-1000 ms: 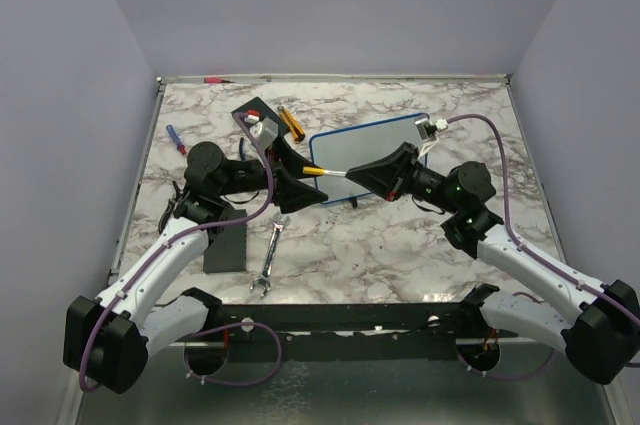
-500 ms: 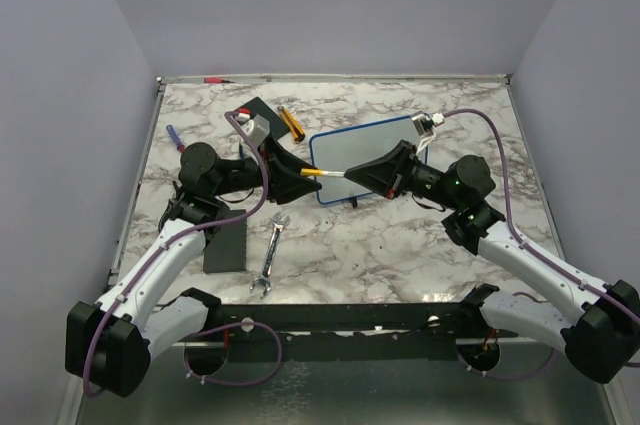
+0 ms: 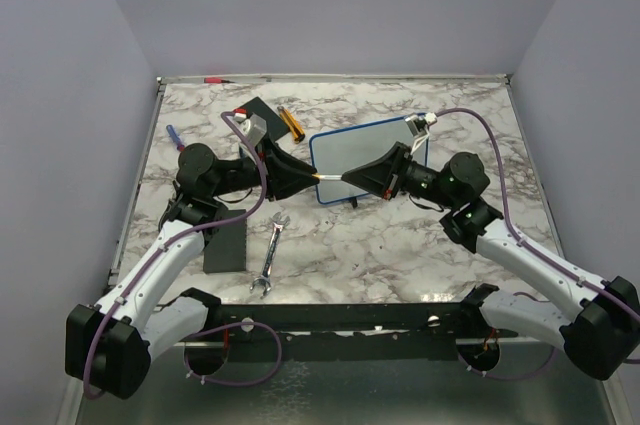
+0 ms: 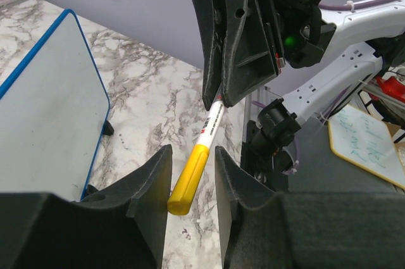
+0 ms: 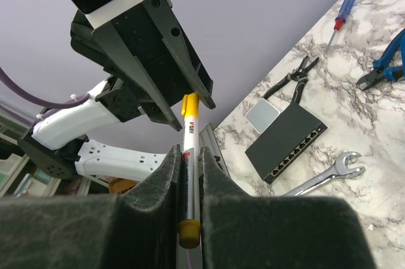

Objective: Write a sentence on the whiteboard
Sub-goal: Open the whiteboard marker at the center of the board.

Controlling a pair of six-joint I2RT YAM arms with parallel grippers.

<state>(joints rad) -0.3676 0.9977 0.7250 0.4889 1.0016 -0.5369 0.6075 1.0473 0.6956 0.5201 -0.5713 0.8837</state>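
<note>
The whiteboard [image 3: 350, 148], blue-framed on small black feet, stands tilted at mid-table; its face [image 4: 50, 92] looks blank, and the sentence does not show in any view. My right gripper [image 3: 348, 178] [image 5: 189, 152] is shut on the white barrel of a marker [image 5: 190, 131] and holds it in the air in front of the board. The marker's yellow cap [image 4: 190, 177] points at my left gripper [image 3: 312, 177] [image 4: 192, 152]. Those jaws straddle the cap with a narrow gap on each side.
A steel wrench [image 3: 270, 255] and a black network switch [image 3: 225, 248] lie near the front left. An orange tool [image 3: 291, 123], a black pad [image 3: 258, 108] and a blue-handled screwdriver [image 3: 176, 137] sit at the back left. Pliers [image 5: 294, 73] lie beyond the switch.
My left gripper has shifted slightly left at the yellow cap and its jaws have narrowed around it. The right gripper has kept its hold and shifted the marker slightly left.
</note>
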